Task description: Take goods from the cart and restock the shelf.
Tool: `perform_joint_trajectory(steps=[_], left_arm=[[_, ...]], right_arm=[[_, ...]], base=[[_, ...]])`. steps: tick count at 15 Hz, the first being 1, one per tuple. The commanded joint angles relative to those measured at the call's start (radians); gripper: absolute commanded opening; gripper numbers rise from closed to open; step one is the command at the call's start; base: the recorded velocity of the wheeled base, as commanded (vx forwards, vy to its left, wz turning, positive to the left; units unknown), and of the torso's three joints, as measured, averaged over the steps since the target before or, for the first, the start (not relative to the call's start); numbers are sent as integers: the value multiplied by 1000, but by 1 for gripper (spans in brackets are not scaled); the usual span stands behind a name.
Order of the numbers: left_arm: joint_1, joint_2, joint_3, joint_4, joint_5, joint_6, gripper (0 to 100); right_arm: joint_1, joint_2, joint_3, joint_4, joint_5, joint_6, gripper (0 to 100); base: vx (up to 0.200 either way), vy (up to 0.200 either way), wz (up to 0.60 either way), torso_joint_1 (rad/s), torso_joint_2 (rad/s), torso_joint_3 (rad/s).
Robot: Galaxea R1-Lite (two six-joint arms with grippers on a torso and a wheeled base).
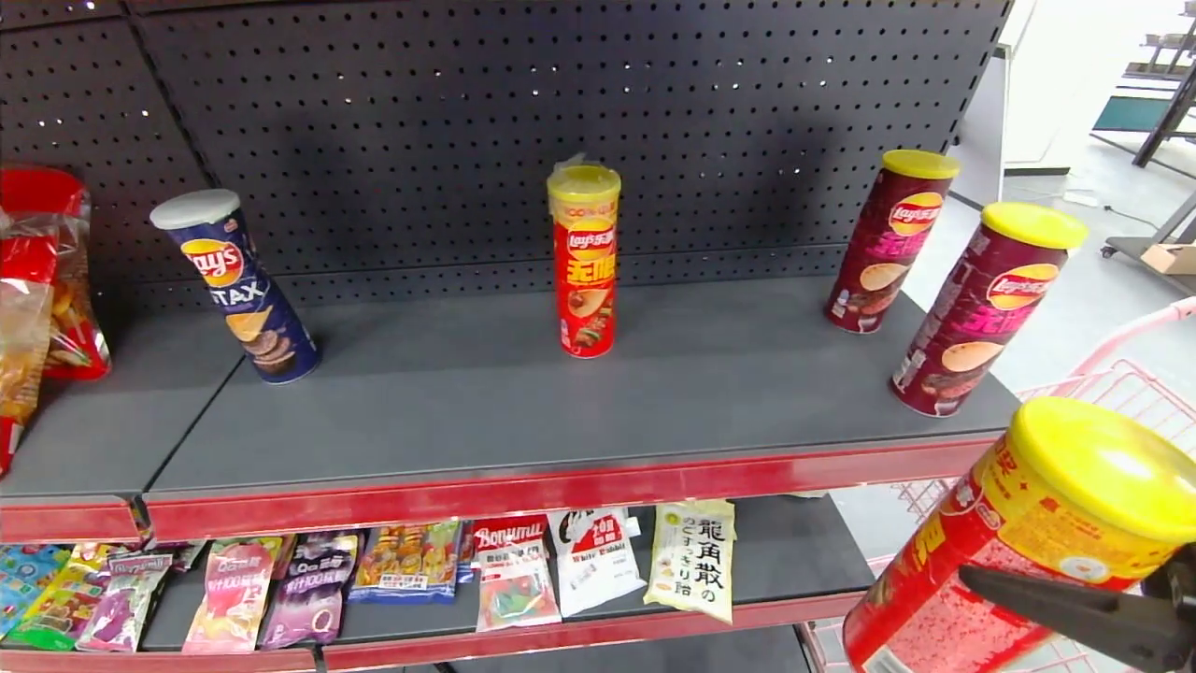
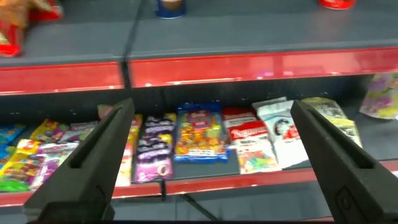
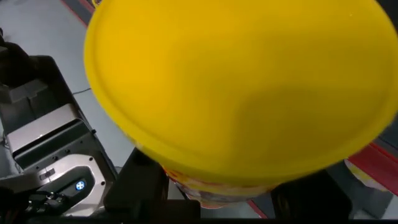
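Right end effector (image 3: pixel 221 199) clenched around tilted red can (image 1: pixel 1028 533) with yellow lid, just off the shelf's (image 1: pixel 561 486) right front corner, above pink cart (image 1: pixel 1140 383). On the shelf, well apart: blue can (image 1: pixel 238 285), standing red can (image 1: pixel 584 262), two maroon cans (image 1: pixel 892 243) (image 1: pixel 981 308). Left end effector (image 2: pixel 211 155) released, empty, facing snack bags (image 2: pixel 199 134) below the shelf.

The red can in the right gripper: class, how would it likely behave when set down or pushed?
The red can is tall and narrow, so it probably tips if nudged high. Its round body would likely roll once on its side. The smooth wall may slip in the right gripper.
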Motion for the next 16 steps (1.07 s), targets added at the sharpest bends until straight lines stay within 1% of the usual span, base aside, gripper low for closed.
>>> perform_joint_trajectory(steps=[1, 2, 8, 14, 16], left_arm=[[0, 0, 0, 0, 0, 0, 100], [0, 0, 0, -1, 0, 0, 100], [0, 0, 0, -1, 0, 0, 100], [0, 0, 0, 0, 2, -5, 100], [-4, 25, 0, 0, -2, 2, 100]], right_arm=[[4, -1, 1, -1, 1, 0, 0], [4, -1, 1, 1, 1, 0, 0], [2, 7, 1, 1, 1, 4, 0], [2, 11, 0, 1, 1, 4, 0], [4, 3, 0, -1, 1, 4, 0]], base=[[0, 0, 0, 0, 0, 0], [0, 0, 0, 0, 0, 0], [200, 0, 0, -2, 3, -1], [0, 0, 0, 0, 0, 0], [0, 0, 0, 0, 0, 0]])
